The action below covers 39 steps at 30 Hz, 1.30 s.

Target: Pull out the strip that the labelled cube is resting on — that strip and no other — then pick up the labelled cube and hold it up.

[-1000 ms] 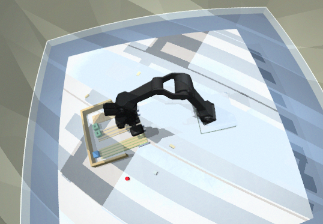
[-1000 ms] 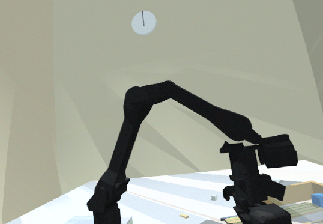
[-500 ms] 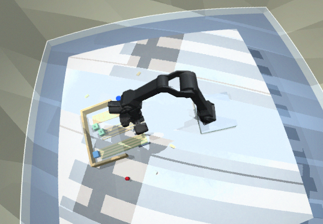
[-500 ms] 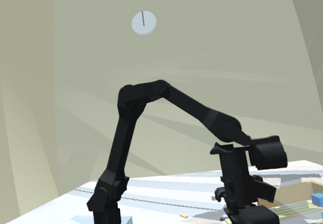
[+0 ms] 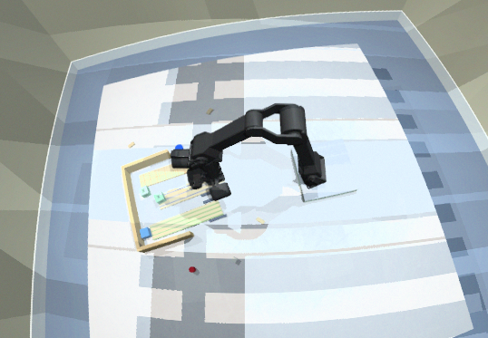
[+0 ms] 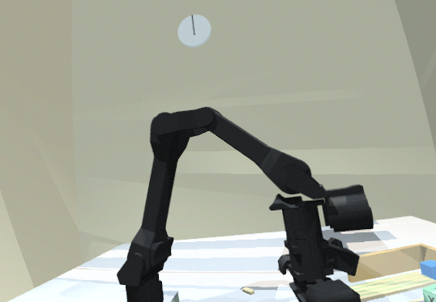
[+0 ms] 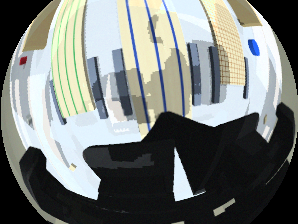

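Observation:
A mint cube [image 5: 159,197] with a dark mark sits on the middle pale strip [image 5: 182,193], which has blue lines in the wrist view [image 7: 150,60]. A second mint cube [image 5: 145,192] sits just left of it, off that strip. My gripper [image 5: 209,192] [image 6: 320,295] [image 7: 165,116] is low over the strip's right end, at the open side of the tan frame [image 5: 129,198] [image 6: 385,260]. Its fingers are shut on the strip's end. The strip runs straight in under the fingers in the wrist view.
A green-lined strip [image 5: 190,218] [image 7: 67,65] [image 6: 387,286] carries a blue cube [image 5: 145,233] [image 6: 427,268] at its left end. A gridded strip [image 5: 159,178] [image 7: 227,50] lies at the frame's far side. A blue dome [image 5: 179,146] [image 7: 254,46] and a red dot [image 5: 192,269] lie outside the frame.

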Each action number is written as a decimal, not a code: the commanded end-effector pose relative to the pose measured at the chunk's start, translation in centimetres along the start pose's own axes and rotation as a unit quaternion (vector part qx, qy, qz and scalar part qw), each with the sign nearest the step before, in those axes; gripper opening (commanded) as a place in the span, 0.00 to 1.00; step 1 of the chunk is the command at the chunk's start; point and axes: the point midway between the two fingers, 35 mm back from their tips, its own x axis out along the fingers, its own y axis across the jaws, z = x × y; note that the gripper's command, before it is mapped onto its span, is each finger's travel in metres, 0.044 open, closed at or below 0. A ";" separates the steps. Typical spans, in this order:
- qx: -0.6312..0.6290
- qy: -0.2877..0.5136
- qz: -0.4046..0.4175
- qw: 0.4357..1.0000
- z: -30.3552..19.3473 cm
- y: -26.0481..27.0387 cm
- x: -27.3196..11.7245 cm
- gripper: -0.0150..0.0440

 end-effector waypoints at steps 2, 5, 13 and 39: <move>0.000 0.008 0.003 1.000 -1.1 0.1 0.4 0.25; 0.000 0.008 0.003 1.000 -1.6 0.1 0.4 0.25; 0.000 0.008 0.003 1.000 -2.8 0.1 0.4 0.25; 0.000 0.010 0.003 1.000 -7.0 0.2 0.4 0.25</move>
